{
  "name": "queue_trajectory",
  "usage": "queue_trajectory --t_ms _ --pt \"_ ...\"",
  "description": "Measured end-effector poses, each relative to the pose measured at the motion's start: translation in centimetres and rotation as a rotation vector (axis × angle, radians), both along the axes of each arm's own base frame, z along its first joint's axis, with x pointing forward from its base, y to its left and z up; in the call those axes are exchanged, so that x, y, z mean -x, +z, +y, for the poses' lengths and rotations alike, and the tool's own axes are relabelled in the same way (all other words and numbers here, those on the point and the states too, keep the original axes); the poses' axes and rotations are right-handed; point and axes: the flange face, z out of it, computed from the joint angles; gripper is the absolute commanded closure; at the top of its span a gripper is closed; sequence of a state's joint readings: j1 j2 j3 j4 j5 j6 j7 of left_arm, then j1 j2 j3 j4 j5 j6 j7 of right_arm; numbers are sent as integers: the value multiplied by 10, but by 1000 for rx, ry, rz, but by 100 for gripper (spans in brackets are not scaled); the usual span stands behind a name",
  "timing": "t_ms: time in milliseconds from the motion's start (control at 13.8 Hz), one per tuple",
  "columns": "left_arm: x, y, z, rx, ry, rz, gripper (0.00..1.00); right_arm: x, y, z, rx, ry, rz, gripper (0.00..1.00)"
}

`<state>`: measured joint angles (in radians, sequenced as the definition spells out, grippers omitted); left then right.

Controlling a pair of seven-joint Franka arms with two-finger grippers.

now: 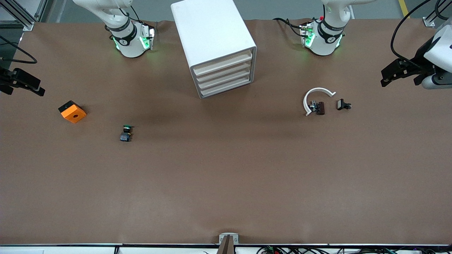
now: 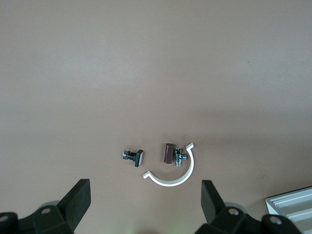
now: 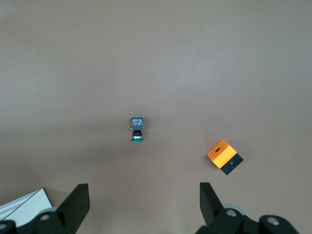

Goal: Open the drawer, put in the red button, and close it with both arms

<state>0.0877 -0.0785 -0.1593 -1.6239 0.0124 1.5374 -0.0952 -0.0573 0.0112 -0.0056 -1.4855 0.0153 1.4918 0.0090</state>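
The front camera sits high up and looks down across the whole desk (image 1: 226,183) at both robot bases. Each wrist camera looks straight down from high over its own end. The left wrist view shares the white ring (image 1: 315,98) (image 2: 171,175) with the front view; the right shares the orange cube (image 1: 72,111) (image 3: 224,156).

Table (image 1: 226,176): plain matt brown, no pattern. Drawer cabinet (image 1: 212,31): white shell, four cream-white drawer fronts (image 1: 224,76). Cube (image 1: 72,111): orange top with a dark hole, black base. Push-button switch (image 1: 125,133): green cap, black-and-blue body. Curved clip (image 1: 315,96): white. Small cylinder (image 1: 320,108) by the clip: dark reddish-brown, with a silver metal fitting (image 2: 181,157) beside it. Separate small part (image 1: 342,104): black and silver. Arm bases (image 1: 131,38): white, black bands, green lights. Left gripper (image 2: 146,202) and right gripper (image 3: 144,202): black fingers.
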Motion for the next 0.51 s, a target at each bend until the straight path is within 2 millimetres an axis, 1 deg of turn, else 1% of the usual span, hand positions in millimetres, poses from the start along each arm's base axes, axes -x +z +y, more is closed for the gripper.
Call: queue_trajectory --t_ms 364,509 --pt "-1 -1 11 0 18 2 0 0 0 0 0 1 0 0" --pt "-1 -1 11 0 19 4 0 0 0 1 0 1 0 0"
